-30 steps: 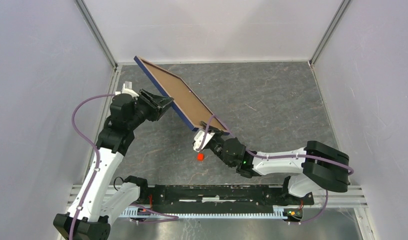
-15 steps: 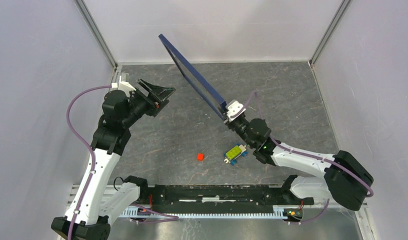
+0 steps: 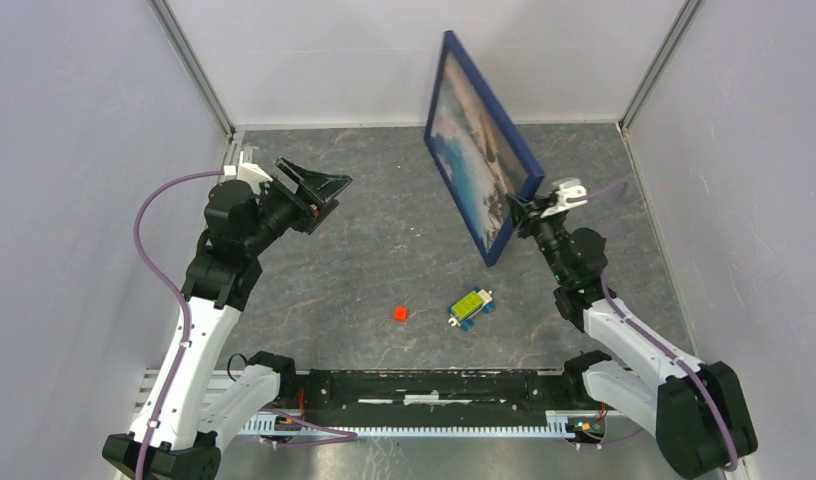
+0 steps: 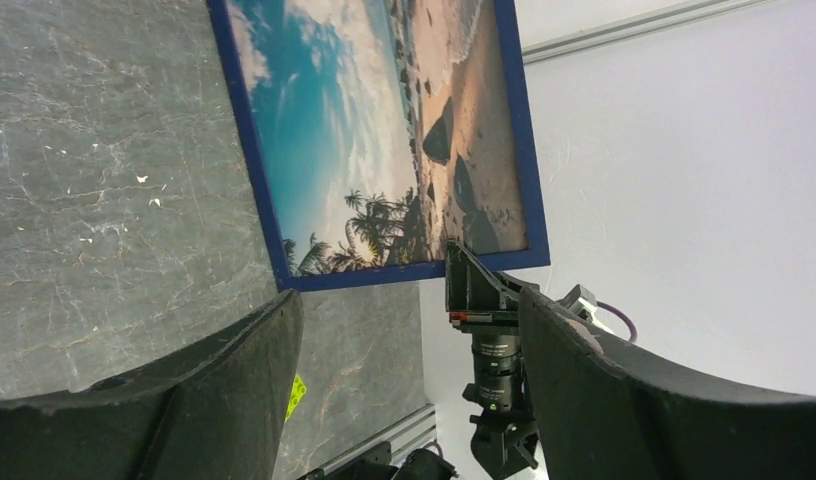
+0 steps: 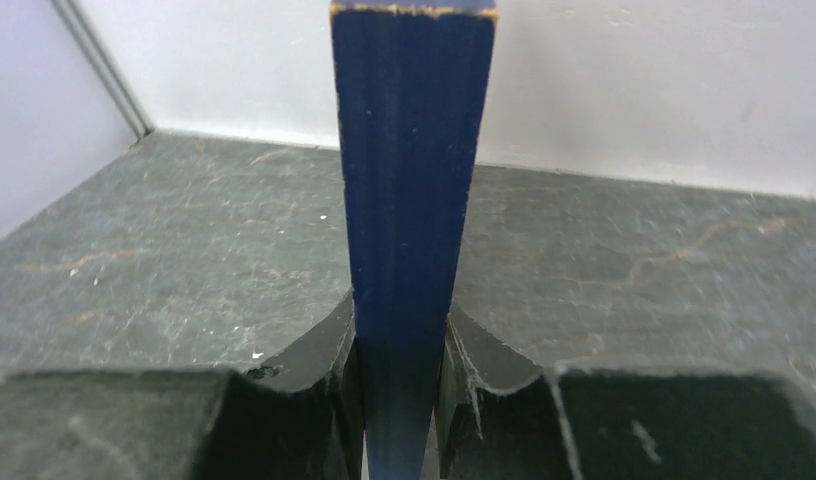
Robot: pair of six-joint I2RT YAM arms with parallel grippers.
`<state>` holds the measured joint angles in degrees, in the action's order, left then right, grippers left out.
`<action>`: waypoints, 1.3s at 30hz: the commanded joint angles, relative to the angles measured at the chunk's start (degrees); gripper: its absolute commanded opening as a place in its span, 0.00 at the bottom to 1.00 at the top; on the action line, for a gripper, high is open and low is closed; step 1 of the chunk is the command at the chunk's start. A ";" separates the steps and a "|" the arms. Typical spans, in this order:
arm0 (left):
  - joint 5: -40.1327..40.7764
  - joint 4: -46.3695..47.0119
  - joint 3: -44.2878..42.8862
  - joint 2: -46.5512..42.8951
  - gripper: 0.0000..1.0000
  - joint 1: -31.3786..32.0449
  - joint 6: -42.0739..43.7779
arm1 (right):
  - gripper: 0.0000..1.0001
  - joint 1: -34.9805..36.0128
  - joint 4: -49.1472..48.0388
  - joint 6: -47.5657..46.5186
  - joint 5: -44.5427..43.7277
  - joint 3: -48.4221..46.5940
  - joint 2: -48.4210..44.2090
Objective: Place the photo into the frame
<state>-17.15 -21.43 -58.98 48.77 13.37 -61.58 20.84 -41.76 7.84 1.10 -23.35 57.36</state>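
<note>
Right end effector (image 3: 519, 212) pinches blue frame (image 5: 412, 200).

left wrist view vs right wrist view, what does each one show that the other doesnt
Only the left wrist view shows the photo face-on inside the frame. It also shows the right end effector gripping that frame's edge from outside, seen between the open left end effector fingers. Only the right wrist view shows the frame's dark blue edge end-on, pinched between its own two fingers, with the back wall behind. Both show the blue frame and the grey table.
</note>
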 commanded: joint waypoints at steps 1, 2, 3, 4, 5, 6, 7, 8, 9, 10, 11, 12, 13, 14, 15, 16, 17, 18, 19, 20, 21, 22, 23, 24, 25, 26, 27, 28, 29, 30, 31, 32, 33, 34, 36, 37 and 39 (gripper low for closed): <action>-2.18 0.38 0.14 -0.29 0.85 0.17 4.21 | 0.00 -8.24 7.30 7.30 8.05 5.41 -2.27; -2.18 0.35 0.31 -0.38 0.85 0.25 4.19 | 0.00 -9.96 7.37 7.84 9.43 6.28 -2.85; -2.27 0.48 0.56 -0.45 0.85 0.15 4.19 | 0.00 -11.79 7.72 8.09 10.20 6.84 -3.37; -2.43 0.61 0.83 -0.52 0.85 0.16 4.10 | 0.00 -13.30 8.51 8.25 10.76 7.44 -3.70; -2.64 0.64 0.95 -0.53 0.85 0.14 4.02 | 0.00 -15.12 9.23 8.36 11.35 7.81 -4.05; -2.82 0.61 1.14 -0.66 0.85 0.16 3.94 | 0.00 -16.96 10.05 8.32 11.75 8.22 -4.31; -3.10 0.67 1.30 -0.78 0.85 0.17 3.77 | 0.00 -17.99 10.81 8.01 11.84 8.57 -4.47; -3.37 0.68 1.54 -1.08 0.85 0.21 3.67 | 0.00 -19.31 12.01 7.70 11.37 8.95 -4.60; -3.50 0.67 1.75 -1.43 0.85 0.19 3.61 | 0.00 -20.21 12.88 7.54 10.75 9.36 -4.61; -3.50 0.61 2.13 -1.94 0.86 0.17 3.58 | 0.00 -20.52 13.58 7.42 10.41 9.73 -4.45; -3.50 0.57 2.37 -2.51 0.86 0.17 3.57 | 0.00 -22.68 14.24 7.38 9.98 10.18 -4.33; -3.49 0.23 2.46 -2.80 0.86 0.16 3.53 | 0.00 -23.77 14.90 7.54 9.33 10.46 -4.05; -3.57 -0.03 2.45 -3.01 0.86 0.17 3.66 | 0.00 -24.64 15.56 7.70 8.94 10.78 -3.88; -3.71 -0.23 2.39 -3.22 0.86 0.19 3.74 | 0.00 -25.72 15.88 7.95 8.46 11.14 -3.62; -3.89 -0.52 2.31 -3.37 0.86 0.17 3.83 | 0.00 -26.72 16.00 8.37 8.18 11.63 -3.42; -4.16 -0.77 2.22 -3.41 0.86 0.17 3.92 | 0.00 -27.49 15.81 9.04 8.03 12.15 -3.25; -4.30 -1.11 2.12 -3.58 0.86 0.16 4.05 | 0.00 -28.63 15.17 9.94 8.59 12.83 -2.86; -4.50 -1.38 2.03 -3.87 0.86 0.17 4.18 | 0.00 -29.67 14.32 10.80 9.81 13.35 -2.35; -4.53 -1.51 2.09 -4.09 0.86 0.17 4.22 | 0.00 -30.91 13.04 11.81 11.85 13.87 -1.44; -4.56 -1.49 2.32 -4.43 0.86 0.18 4.15 | 0.00 -31.84 11.82 12.67 13.66 14.10 -0.54; -4.55 -1.44 2.53 -4.80 0.86 0.18 3.95 | 0.00 -32.98 10.91 13.78 15.85 14.25 0.71; -4.51 -1.26 2.71 -5.07 0.86 0.17 3.78 | 0.00 -33.95 9.76 14.68 17.60 14.37 1.74; -4.65 -1.16 2.76 -5.24 0.86 0.17 3.59 | 0.00 -35.17 9.01 15.79 19.52 14.52 2.87; -4.79 -0.98 2.90 -5.25 0.86 0.17 3.50 | 0.00 -36.54 7.64 17.09 21.16 15.04 3.88; -5.11 -0.91 2.97 -5.26 0.86 0.17 3.38 | 0.00 -37.71 6.42 18.59 22.49 15.67 4.77; -5.25 -0.70 2.99 -5.15 0.86 0.21 3.25 | 0.00 -39.20 4.70 20.29 24.01 16.32 5.83; -5.42 -0.52 3.04 -5.18 0.86 0.17 3.14 | 0.00 -40.44 2.97 21.64 25.46 17.01 6.84; -5.52 -0.32 3.08 -5.16 0.86 0.19 2.93 | 0.00 -41.74 1.49 23.29 27.19 17.53 8.18; -5.68 -0.06 3.23 -5.17 0.86 0.19 2.83 | 0.00 -42.88 -0.54 25.51 28.16 18.45 9.78; -5.92 0.31 3.50 -5.14 0.86 0.16 2.51 | 0.00 -44.16 -1.73 27.32 29.45 19.13 11.43; -6.13 0.71 3.67 -5.12 0.86 0.15 2.29 | 0.00 -45.21 -3.53 29.16 31.05 19.47 13.69; -6.26 1.10 3.87 -5.07 0.86 0.17 1.98 | 0.00 -45.99 -5.69 30.36 32.77 19.57 16.01; -6.41 1.50 4.08 -5.04 0.86 0.17 1.62 | 0.00 -46.68 -6.72 31.12 34.33 19.50 18.32; -6.55 2.03 4.35 -5.11 0.86 0.17 1.32 | 0.00 -47.02 -6.59 31.34 34.74 19.19 19.81; -6.74 2.60 4.64 -5.10 0.86 0.17 0.90 | 0.00 -47.94 -4.87 31.23 34.25 18.80 22.26; -6.78 2.88 4.73 -5.07 0.86 0.17 0.70 | 0.00 -48.47 -5.41 31.71 34.34 19.00 23.07; -7.15 3.21 4.93 -5.10 0.86 0.17 0.60 | 0.02 -49.05 -5.00 31.98 34.08 19.01 24.72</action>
<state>-21.87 -22.02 -54.59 44.10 13.37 -60.75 -28.18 -52.47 54.57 30.02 -6.63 78.94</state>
